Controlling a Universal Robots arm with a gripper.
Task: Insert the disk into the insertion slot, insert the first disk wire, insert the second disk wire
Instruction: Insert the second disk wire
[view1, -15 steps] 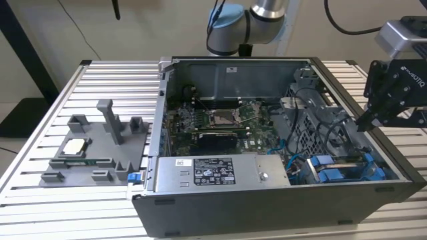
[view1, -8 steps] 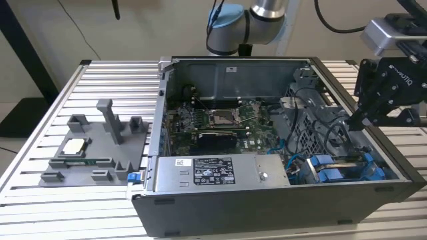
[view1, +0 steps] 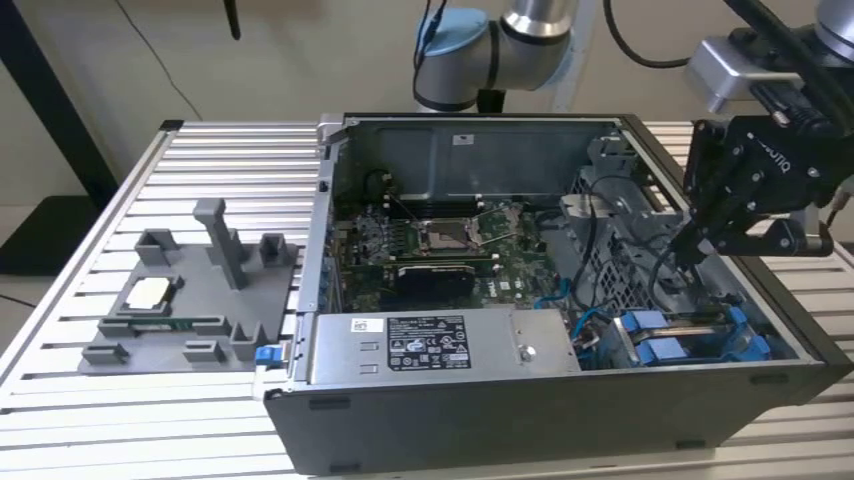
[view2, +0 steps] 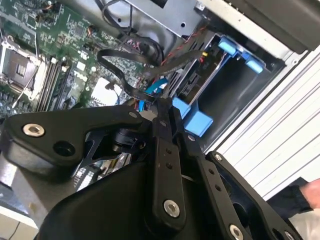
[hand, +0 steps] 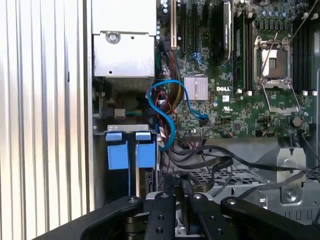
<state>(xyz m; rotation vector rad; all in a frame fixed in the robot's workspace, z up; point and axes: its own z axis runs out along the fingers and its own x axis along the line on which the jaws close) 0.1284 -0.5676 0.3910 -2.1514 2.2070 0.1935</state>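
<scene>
**Currently: pincer closed, down in the drive corner of the case**

Pincer (view1: 690, 252) looks closed. In the second wrist view its fingers (view2: 165, 150) come together at the tip, and a flat black cable (view2: 117, 70) runs right up to them. Can't tell if the cable is actually clamped.

On the exterior view's clock face, the pincer hangs at about 3 o'clock of the open computer case (view1: 534, 420), just inside the wall. The disk (view1: 674, 340) in its blue frame is just below the tip, at about 4 o'clock. It sits in the insertion slot (view1: 747, 345), blue tabs facing out, as the first wrist view also shows (hand: 127, 150).

A blue cable (hand: 170, 100) loops beside the bay. The power-supply box (view1: 427, 345) is at 6 o'clock and the motherboard (view1: 441, 240) at centre. A grey fixture tray (view1: 187, 300) lies at 9 o'clock on the slatted worktop (view1: 134, 420), right beside the case.
</scene>
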